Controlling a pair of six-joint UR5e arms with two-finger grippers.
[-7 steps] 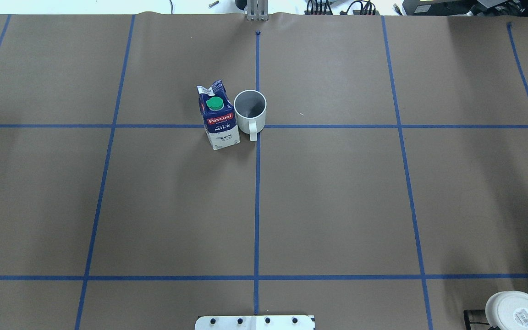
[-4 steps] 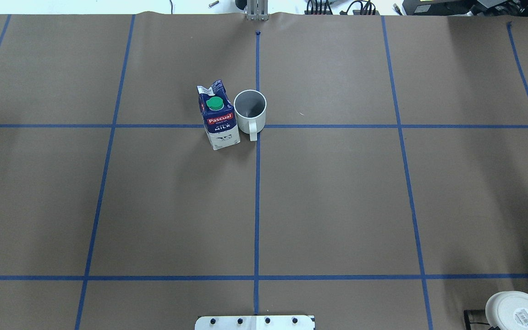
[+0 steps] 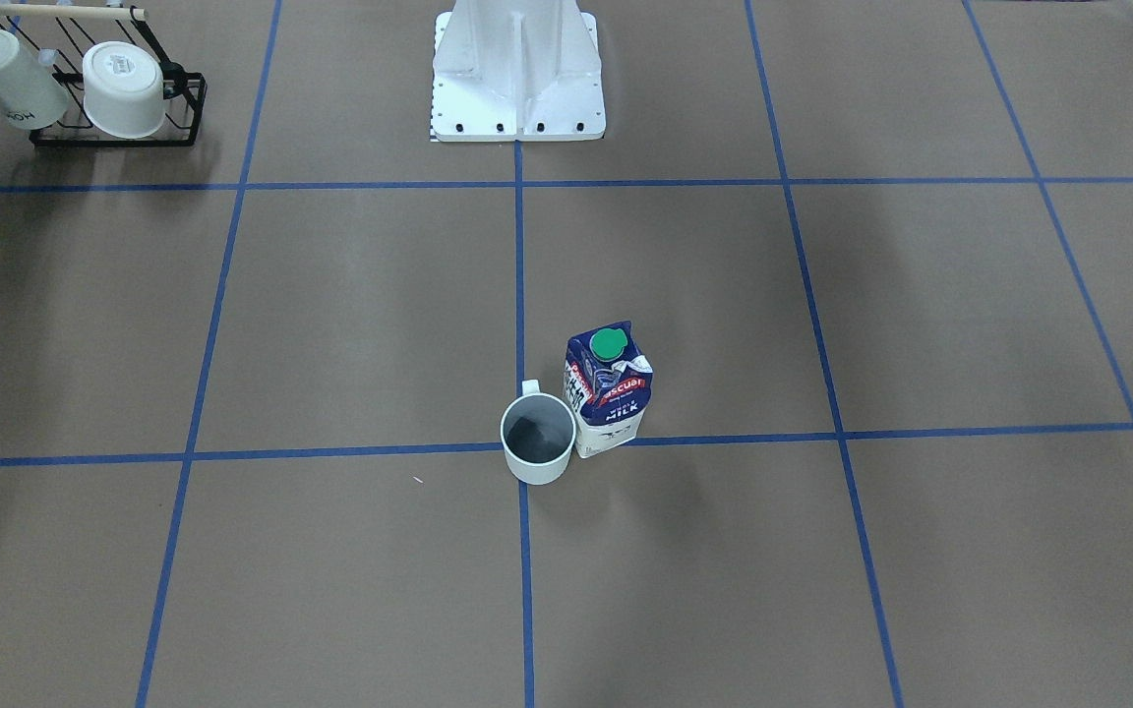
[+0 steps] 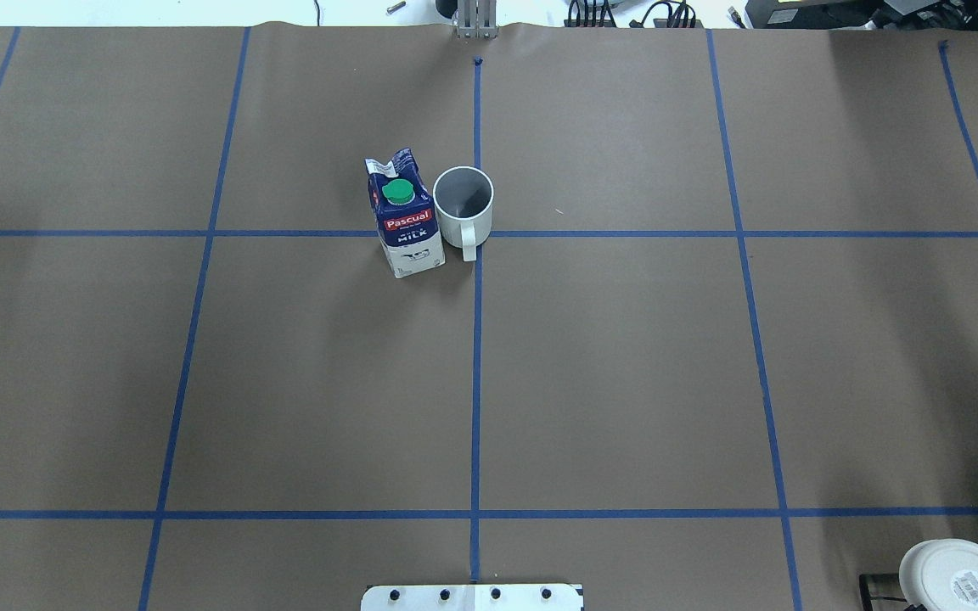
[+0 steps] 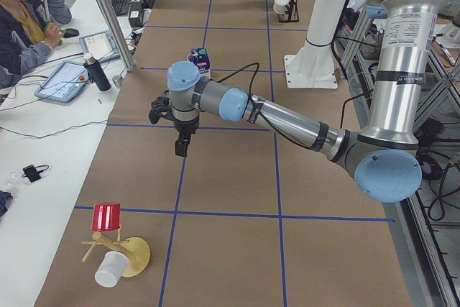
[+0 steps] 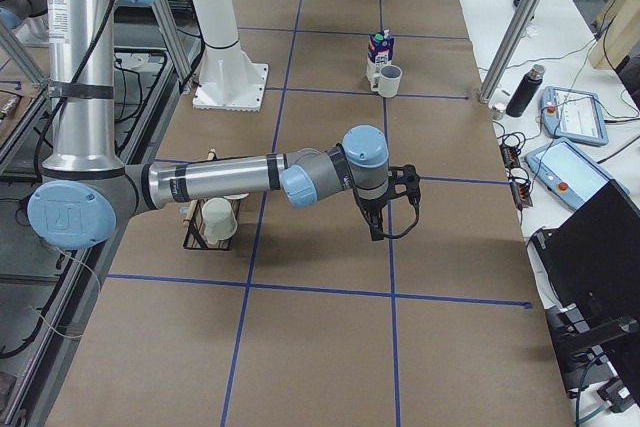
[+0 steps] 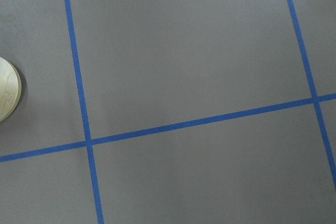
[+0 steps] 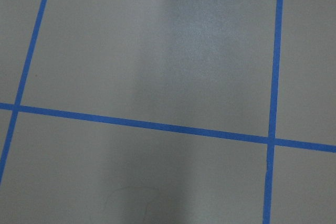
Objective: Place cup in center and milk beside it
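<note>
Standing upright at the middle of the table [image 4: 625, 382], the cup [image 4: 463, 204] sits right at a crossing of the blue tape lines [image 4: 475, 382], with its open grey inside facing up and its handle turned toward the robot's side. The milk [image 4: 408, 229] stands upright just beside it, on the robot's left of the cup. The two are so close that I cannot tell whether they touch. Its green cap [image 4: 398, 192] is on top and the red band with the lettering faces the robot.

Both arms are well apart from the pair. The left gripper [image 5: 181, 146] hangs above bare table toward the robot's left end, fingers pointing down, holding nothing that shows. Whether it is released or clenched I cannot tell from this side view. The right gripper [image 6: 376, 223] hangs likewise over bare table toward the robot's right end, and its state cannot be told either.

A black wire rack [image 3: 114, 138] with two white mugs sits at the robot's right. A wooden stand [image 5: 122, 249] carrying a red cup [image 5: 106, 217] sits at the left end.
</note>
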